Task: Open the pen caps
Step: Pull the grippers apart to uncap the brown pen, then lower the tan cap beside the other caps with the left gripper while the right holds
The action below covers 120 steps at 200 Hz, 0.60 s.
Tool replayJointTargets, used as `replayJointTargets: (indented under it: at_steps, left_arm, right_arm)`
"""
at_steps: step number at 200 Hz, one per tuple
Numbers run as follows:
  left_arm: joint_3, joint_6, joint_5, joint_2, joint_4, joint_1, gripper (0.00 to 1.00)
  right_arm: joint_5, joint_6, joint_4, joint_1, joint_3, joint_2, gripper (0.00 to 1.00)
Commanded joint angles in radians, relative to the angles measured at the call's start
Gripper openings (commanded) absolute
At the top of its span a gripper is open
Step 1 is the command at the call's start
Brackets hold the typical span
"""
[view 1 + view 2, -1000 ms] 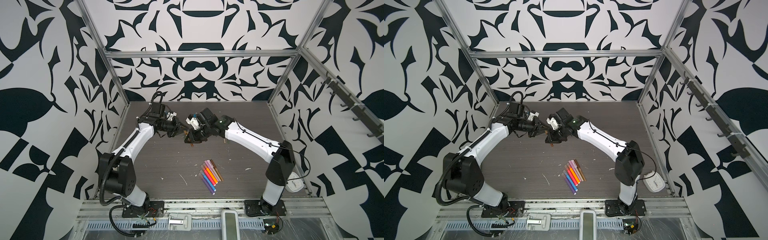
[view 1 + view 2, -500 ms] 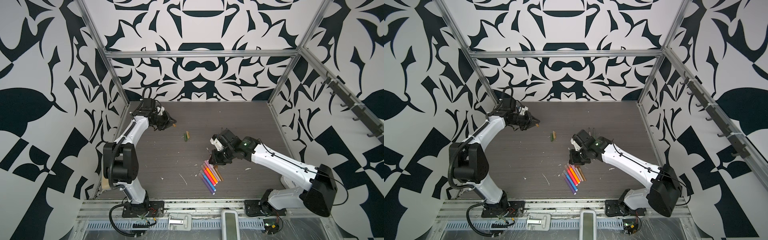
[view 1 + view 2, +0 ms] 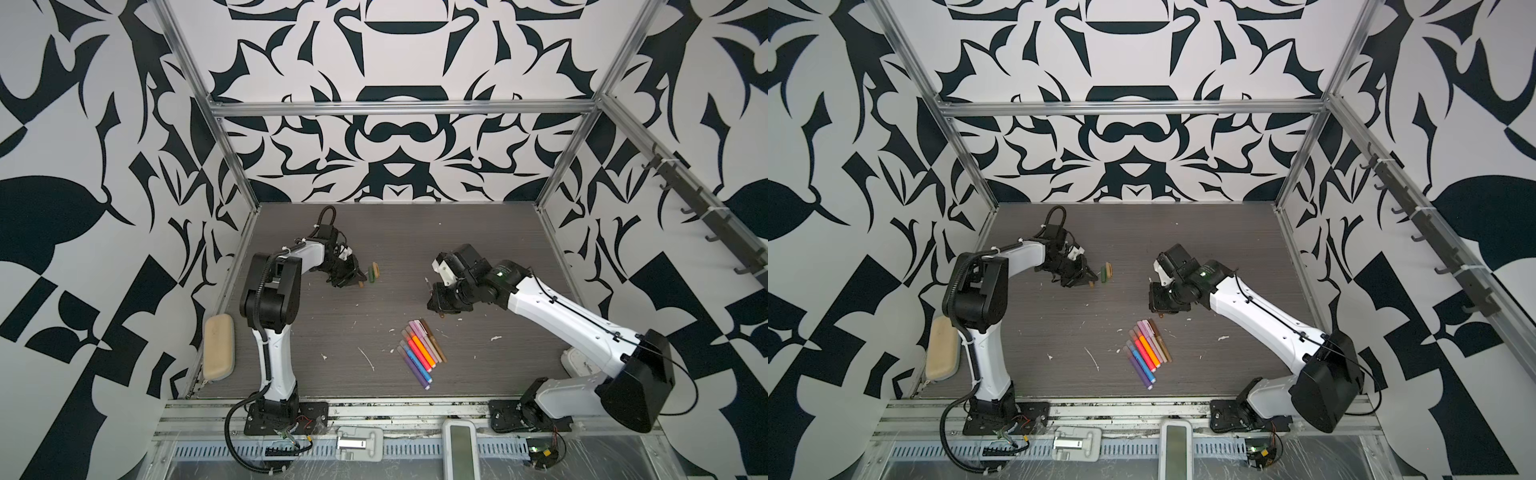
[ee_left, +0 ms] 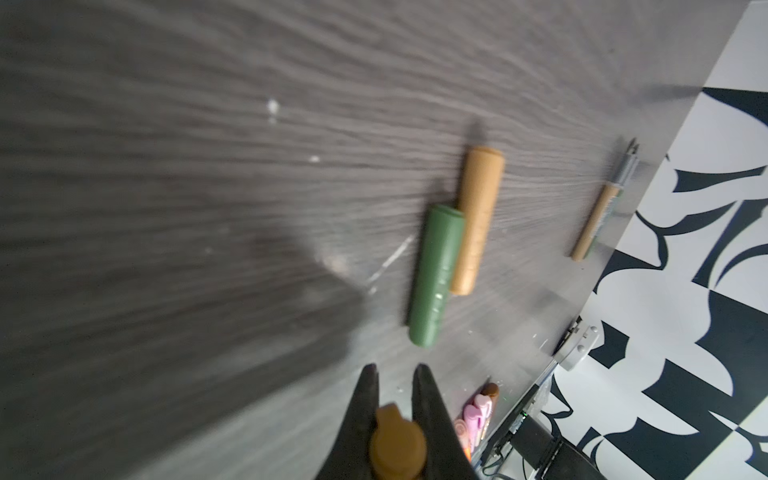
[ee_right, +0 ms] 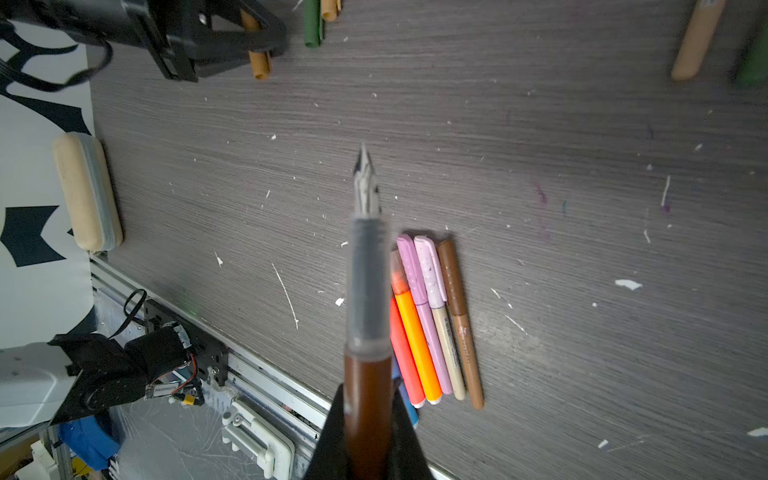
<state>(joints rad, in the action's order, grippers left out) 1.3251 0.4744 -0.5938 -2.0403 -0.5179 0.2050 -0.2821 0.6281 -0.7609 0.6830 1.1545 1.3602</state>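
Pen caps (image 4: 438,270) off: two lying well apart from the still-capped row of pens (image 5: 432,324), a brown cap (image 4: 397,440) pinched in my left gripper (image 4: 395,374), my right gripper (image 5: 368,395) clamping the bare pen (image 5: 368,291).

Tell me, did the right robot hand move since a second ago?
Yes. The right gripper came toward the camera and rightward, ending much closer to the row of pens.
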Motion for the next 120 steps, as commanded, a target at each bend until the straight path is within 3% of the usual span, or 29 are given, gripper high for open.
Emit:
replayJointTargets:
  at_steps: [1,34,120]
  left_arm:
    - [0.011,-0.034,-0.004,-0.019,0.007,-0.001,0.04]
    - [0.022,-0.037,0.019,-0.029,-0.003,-0.001,0.22]
    - [0.118,-0.057,0.089,-0.103,-0.076,-0.001,0.17]
  right_arm:
    - [-0.002,-0.034,-0.032,-0.003,0.037,-0.005,0.00]
    - [-0.002,-0.026,-0.031,-0.003,0.031,-0.009,0.00]
    - [0.021,-0.011,-0.057,-0.003,0.026,-0.044,0.00]
